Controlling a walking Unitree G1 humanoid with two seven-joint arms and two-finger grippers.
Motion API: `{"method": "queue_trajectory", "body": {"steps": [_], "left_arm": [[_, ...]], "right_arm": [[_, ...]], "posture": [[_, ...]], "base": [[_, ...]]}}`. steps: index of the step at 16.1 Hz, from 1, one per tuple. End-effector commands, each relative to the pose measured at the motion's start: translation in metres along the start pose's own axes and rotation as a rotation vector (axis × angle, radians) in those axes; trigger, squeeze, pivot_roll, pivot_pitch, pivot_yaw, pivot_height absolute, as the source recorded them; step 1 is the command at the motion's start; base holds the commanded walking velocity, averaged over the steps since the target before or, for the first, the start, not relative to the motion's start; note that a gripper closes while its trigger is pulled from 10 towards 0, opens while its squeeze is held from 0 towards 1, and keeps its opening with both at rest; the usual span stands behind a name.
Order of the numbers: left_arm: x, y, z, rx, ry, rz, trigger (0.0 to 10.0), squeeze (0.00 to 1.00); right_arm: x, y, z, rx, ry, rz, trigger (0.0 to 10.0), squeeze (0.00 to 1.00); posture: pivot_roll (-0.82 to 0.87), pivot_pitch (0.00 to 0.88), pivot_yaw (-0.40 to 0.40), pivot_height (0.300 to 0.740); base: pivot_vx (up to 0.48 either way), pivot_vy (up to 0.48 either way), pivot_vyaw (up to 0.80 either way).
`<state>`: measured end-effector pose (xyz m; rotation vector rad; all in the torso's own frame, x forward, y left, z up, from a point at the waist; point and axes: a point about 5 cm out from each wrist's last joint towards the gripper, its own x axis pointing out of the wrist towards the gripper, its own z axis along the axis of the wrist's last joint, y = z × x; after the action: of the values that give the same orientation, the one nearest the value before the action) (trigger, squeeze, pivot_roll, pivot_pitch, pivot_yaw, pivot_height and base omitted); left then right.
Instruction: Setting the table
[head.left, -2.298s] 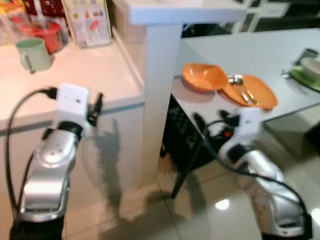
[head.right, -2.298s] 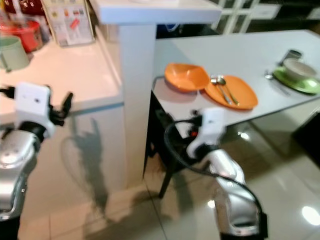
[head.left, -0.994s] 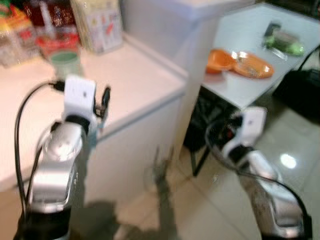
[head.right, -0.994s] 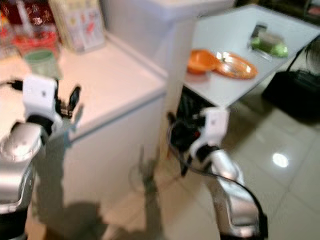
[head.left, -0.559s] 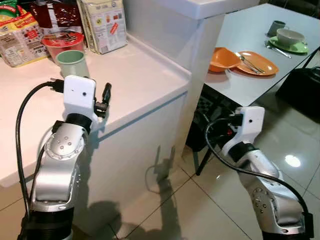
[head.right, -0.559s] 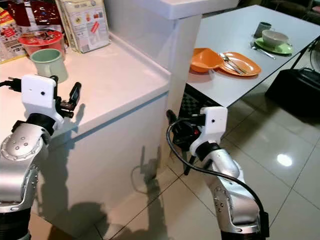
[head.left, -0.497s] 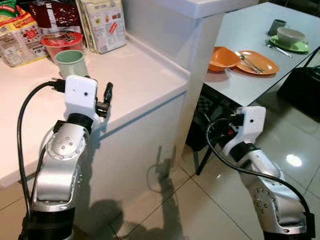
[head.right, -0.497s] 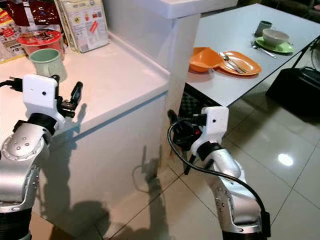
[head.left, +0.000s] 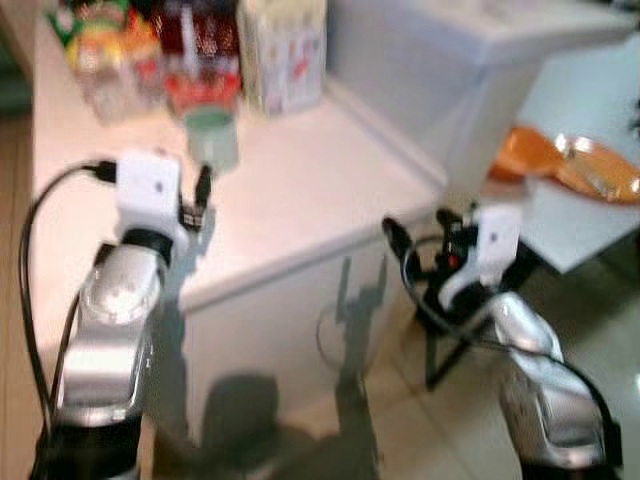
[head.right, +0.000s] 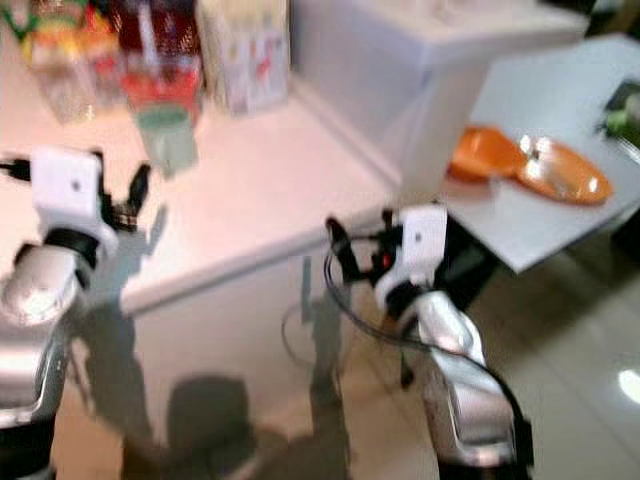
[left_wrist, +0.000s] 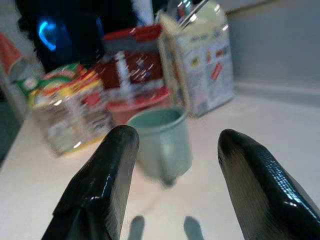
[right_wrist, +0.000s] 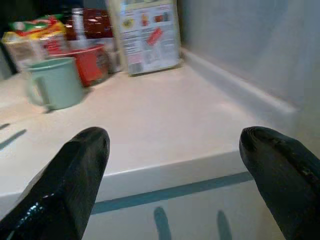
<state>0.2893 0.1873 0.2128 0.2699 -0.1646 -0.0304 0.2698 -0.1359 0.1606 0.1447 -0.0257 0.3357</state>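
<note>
Now, with the green mug (head.left: 212, 138) upper left of centre on the desk (head.left: 300, 190) and your left tool (left_wrist: 172, 165) spread apart facing it, centre the mug between the fingers before closing; right tool (right_wrist: 175, 175) also gapes, empty, lower down.

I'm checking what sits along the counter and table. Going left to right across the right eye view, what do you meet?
Left gripper → green mug → white carton → right gripper → orange bowl → orange plate.
</note>
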Motion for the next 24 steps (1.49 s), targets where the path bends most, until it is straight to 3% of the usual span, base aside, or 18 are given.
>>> {"method": "queue_trajectory", "body": {"steps": [1, 5, 6, 9, 12, 17, 22, 24], "left_arm": [[0.001, -0.011, 0.001, -0.015, -0.002, -0.039, 10.0, 0.00], [0.001, -0.013, -0.002, -0.099, 0.026, -0.042, 10.0, 0.00], [0.001, -0.011, -0.003, -0.158, 0.042, -0.026, 10.0, 1.00], [0.003, -0.022, -0.001, -0.277, 0.060, -0.114, 10.0, 1.00], [0.010, -0.033, -0.012, -0.265, 0.129, -0.152, 10.0, 1.00], [0.042, -0.042, -0.028, -0.221, 0.180, -0.122, 10.0, 1.00], [0.065, -0.039, -0.032, -0.259, 0.169, -0.072, 10.0, 1.00], [0.074, -0.036, -0.036, -0.232, 0.168, -0.042, 10.0, 1.00]], "right_arm": [[-0.003, -0.010, 0.000, -0.001, 0.009, -0.037, 10.0, 0.00], [-0.004, -0.011, -0.001, -0.002, 0.012, -0.042, 10.0, 0.00], [-0.005, -0.011, -0.001, 0.000, 0.014, -0.041, 10.0, 0.00], [-0.005, -0.010, -0.002, 0.003, 0.020, -0.034, 10.0, 0.00], [-0.005, -0.006, -0.001, 0.008, 0.019, 0.005, 10.0, 0.00], [-0.016, 0.025, -0.002, 0.042, 0.098, 0.369, 10.0, 0.00], [-0.023, 0.029, -0.003, 0.042, 0.136, 0.439, 10.0, 0.00], [-0.024, 0.029, -0.003, 0.041, 0.144, 0.448, 10.0, 0.00]], "posture": [[0.07, 0.000, -0.034, 0.740], [0.07, 0.000, -0.032, 0.740], [0.07, 0.000, -0.032, 0.740], [0.07, 0.000, -0.034, 0.740], [0.07, 0.000, -0.037, 0.740], [0.05, 0.000, -0.036, 0.740], [0.04, 0.000, -0.033, 0.740], [0.03, 0.000, -0.028, 0.740]], "base": [[0.394, 0.000, 0.00], [0.000, 0.000, 0.00], [0.000, 0.000, 0.00], [0.000, 0.000, 0.00], [0.000, 0.000, 0.00], [0.000, 0.000, 0.00], [0.000, 0.000, 0.00], [0.000, 0.000, 0.00]]}}
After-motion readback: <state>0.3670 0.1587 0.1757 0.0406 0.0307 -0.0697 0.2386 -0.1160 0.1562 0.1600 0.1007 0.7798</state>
